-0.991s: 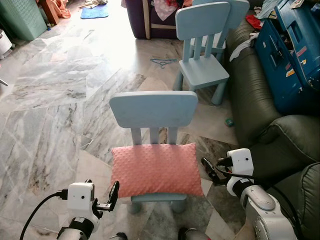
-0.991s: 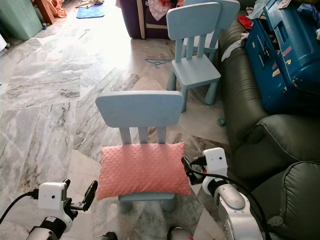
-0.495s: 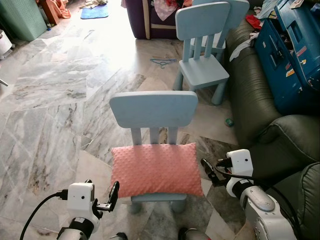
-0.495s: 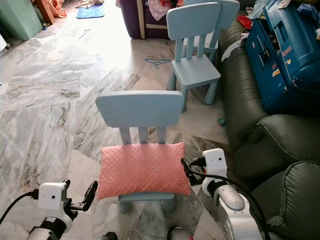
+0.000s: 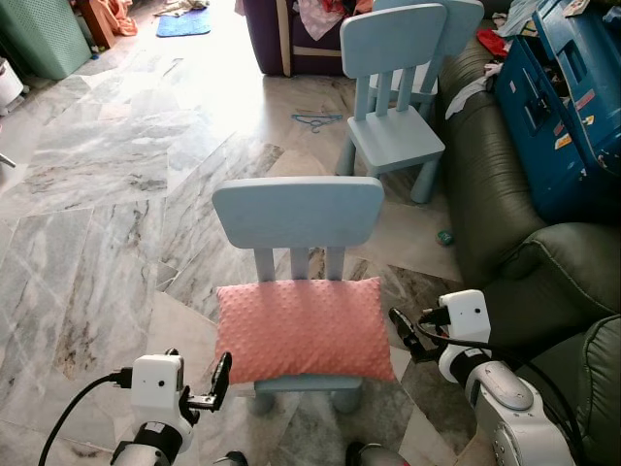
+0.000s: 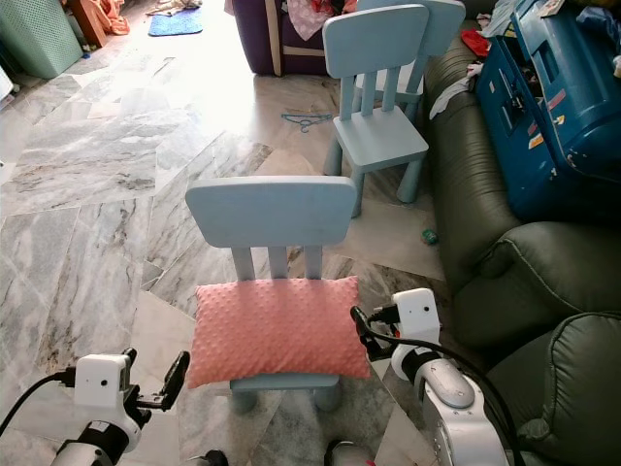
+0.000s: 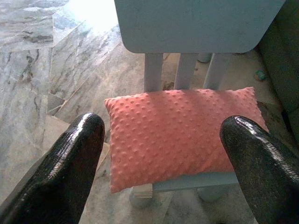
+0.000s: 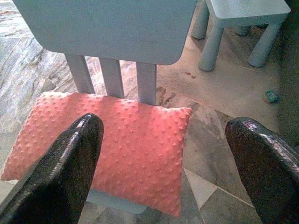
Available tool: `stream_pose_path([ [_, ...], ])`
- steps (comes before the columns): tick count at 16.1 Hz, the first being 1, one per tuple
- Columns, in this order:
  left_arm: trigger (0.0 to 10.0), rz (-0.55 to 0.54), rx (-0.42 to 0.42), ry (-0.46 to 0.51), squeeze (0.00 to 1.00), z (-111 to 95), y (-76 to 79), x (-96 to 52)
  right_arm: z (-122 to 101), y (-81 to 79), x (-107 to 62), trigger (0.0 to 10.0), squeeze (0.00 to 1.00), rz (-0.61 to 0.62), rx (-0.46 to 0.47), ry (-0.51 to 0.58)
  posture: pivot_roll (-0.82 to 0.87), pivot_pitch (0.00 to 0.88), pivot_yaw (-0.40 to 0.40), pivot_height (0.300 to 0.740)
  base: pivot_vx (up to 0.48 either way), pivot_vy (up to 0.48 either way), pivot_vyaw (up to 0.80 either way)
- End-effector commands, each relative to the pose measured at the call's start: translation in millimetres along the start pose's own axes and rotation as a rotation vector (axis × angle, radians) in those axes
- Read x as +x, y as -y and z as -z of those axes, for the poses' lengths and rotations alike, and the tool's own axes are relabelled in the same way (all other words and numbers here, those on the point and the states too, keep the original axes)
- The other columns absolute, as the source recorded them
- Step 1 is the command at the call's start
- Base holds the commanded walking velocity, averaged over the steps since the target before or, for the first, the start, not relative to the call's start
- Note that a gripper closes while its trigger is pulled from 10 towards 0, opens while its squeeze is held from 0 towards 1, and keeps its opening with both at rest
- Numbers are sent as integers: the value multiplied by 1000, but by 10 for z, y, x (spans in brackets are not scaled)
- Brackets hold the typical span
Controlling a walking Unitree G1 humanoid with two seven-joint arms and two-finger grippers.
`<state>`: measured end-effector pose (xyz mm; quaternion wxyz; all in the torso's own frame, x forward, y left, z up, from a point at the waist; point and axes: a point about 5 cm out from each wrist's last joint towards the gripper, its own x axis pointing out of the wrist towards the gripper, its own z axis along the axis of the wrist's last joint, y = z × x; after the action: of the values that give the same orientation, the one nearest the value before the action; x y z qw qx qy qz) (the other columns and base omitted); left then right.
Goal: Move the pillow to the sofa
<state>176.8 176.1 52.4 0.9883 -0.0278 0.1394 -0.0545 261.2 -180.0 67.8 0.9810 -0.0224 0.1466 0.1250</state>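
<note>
A coral pink dotted pillow [image 5: 303, 328] lies flat on the seat of a small light blue chair [image 5: 298, 213] just in front of me. My left gripper [image 5: 199, 357] hangs open low beside the pillow's left front corner, not touching it. My right gripper [image 5: 403, 330] is open close to the pillow's right edge, a small gap apart. In the left wrist view the pillow [image 7: 182, 133] sits between the two black fingers [image 7: 70, 158] and beyond them. In the right wrist view it [image 8: 121, 140] does too. The dark green sofa [image 5: 495, 184] runs along my right.
A blue case [image 5: 568, 107] and loose clothes lie on the sofa's far part. A second light blue chair [image 5: 393, 107] stands behind the first, next to the sofa. A purple armchair [image 5: 281, 39] is at the back. Marble floor [image 5: 107, 214] lies open to the left.
</note>
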Motion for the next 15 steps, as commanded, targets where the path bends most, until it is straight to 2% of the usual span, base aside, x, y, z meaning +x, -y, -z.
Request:
stream_pose_path([
  [1,10000,-8,0,-30,0,51,-9,-31,-2,-28,-22,10000,0,-13,1,0,-152,230,23,740,0,0,0],
  [15,10000,-9,-3,-32,0,61,10,-25,-14,-57,-14,10000,0,-30,-5,4,-157,235,21,730,0,0,0],
])
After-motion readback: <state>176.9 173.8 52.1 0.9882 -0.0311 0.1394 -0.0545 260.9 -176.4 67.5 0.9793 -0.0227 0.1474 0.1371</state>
